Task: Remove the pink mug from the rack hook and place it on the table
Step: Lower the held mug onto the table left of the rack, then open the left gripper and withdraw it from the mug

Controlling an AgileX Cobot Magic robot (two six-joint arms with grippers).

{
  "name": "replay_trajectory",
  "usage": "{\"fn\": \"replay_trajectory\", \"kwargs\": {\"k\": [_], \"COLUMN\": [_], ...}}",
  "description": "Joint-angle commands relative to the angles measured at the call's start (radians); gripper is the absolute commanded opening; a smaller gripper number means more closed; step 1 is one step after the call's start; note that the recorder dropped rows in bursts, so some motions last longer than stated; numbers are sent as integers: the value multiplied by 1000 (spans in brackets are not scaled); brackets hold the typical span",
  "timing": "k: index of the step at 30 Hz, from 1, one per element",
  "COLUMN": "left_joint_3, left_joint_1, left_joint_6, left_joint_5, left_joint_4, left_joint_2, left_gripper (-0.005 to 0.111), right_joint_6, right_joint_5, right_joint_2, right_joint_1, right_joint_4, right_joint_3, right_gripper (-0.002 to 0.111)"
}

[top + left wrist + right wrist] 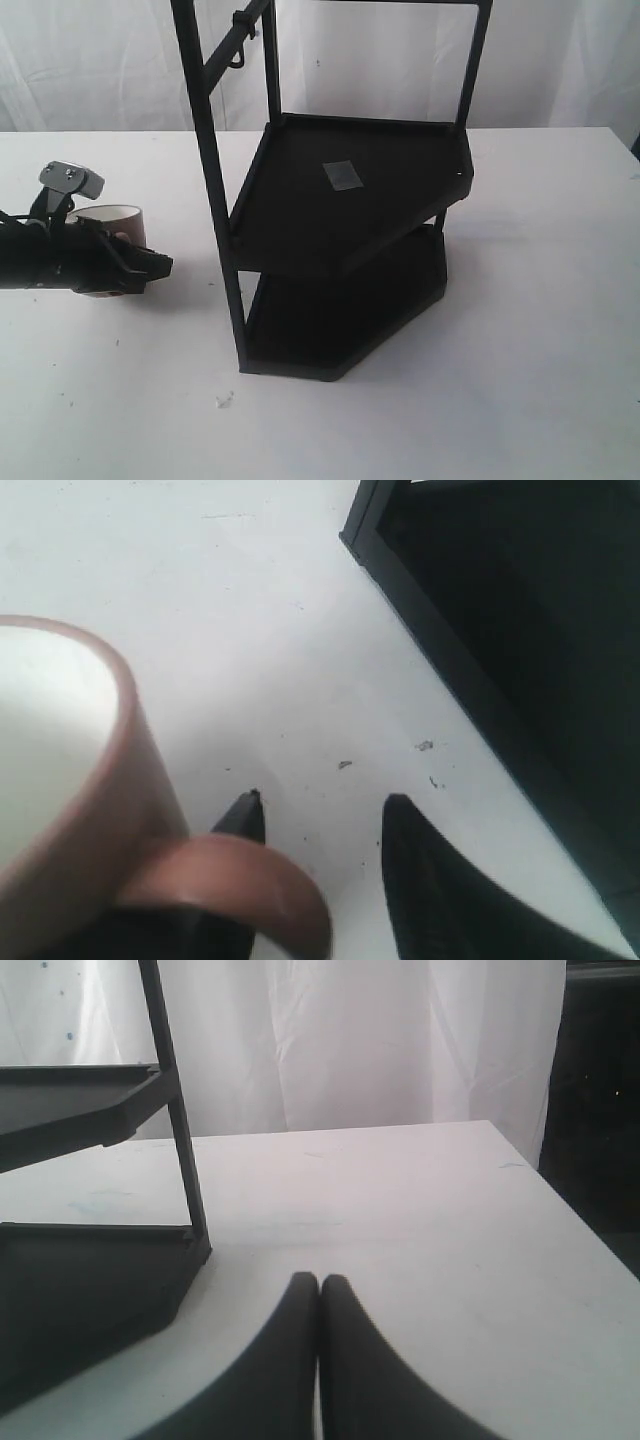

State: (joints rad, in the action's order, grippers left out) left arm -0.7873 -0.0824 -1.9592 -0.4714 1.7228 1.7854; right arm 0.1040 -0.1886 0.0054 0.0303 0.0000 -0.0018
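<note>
The pink mug (pixel 118 217) stands upright on the white table (pixel 520 380) at the left, apart from the rack. Its white inside and loop handle (pixel 235 875) fill the lower left of the left wrist view. My left gripper (pixel 320 805) lies low over the table beside the mug (pixel 90 810), open, with the handle reaching in between its fingers. The handle crosses in front of one finger (pixel 243 820); whether it touches it I cannot tell. In the exterior view the gripper (pixel 158 266) points toward the rack. The rack hook (pixel 237 60) hangs empty on the slanted bar. My right gripper (pixel 319 1280) is shut on nothing.
The tall black two-shelf rack (pixel 350 200) stands mid-table, with a grey square patch (pixel 343 176) on its upper shelf. Its base corner (pixel 365 540) is close ahead of the left gripper. The rack (pixel 90 1290) is also beside the right gripper. A white curtain hangs behind.
</note>
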Motion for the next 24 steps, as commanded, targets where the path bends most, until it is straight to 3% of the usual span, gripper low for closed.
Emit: {"fn": "replay_trajectory", "kwargs": {"k": [1,24], "left_joint_3": [7,40], "left_joint_1": [2,2], "left_joint_6": [-146,-110], "left_joint_5": [-11,7], "left_joint_4": [22,22], "left_joint_2": [-5,-30], "left_gripper": [48,48], "right_joint_6": [2,2], "right_joint_5": [10,10], "right_joint_2": [-5,-5], "right_joint_1": [-3,-3], "right_joint_4": [0,0], "right_joint_3": [2,2], "right_gripper": [0,0]}}
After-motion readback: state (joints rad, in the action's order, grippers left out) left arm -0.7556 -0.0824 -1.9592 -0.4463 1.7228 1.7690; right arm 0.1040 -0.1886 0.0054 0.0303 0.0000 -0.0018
